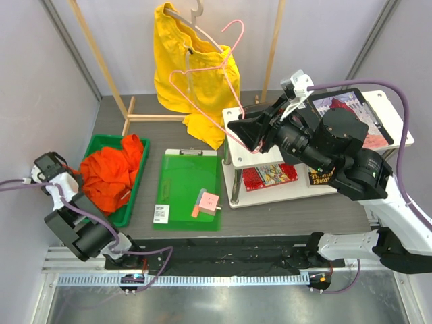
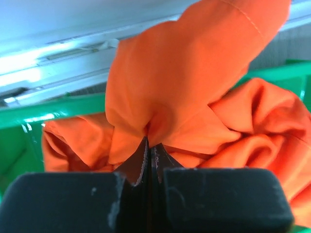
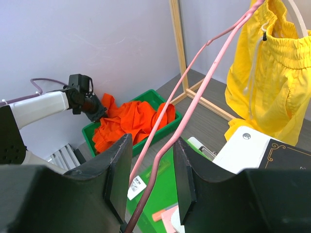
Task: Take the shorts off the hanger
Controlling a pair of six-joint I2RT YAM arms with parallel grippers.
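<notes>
The orange-red shorts (image 1: 111, 172) lie bunched in a green bin (image 1: 132, 202) at the left. My left gripper (image 1: 73, 174) is at their left edge, shut on a fold of the orange cloth (image 2: 160, 97), its tips (image 2: 149, 141) pinching it. The yellow shorts (image 1: 192, 74) with a white drawstring (image 3: 252, 73) hang on a pale hanger (image 1: 196, 13) at the back. My right gripper (image 1: 244, 131) holds a bare pink wire hanger (image 1: 202, 84) by its corner, the wires (image 3: 167, 145) running between its jaws (image 3: 151, 145) and touching both.
A green clipboard (image 1: 189, 189) with a pink item (image 1: 208, 202) lies mid-table. A white two-tier shelf (image 1: 236, 115) with books stands at the right, under my right arm. A wooden rack frame (image 1: 135, 111) stands behind the bin.
</notes>
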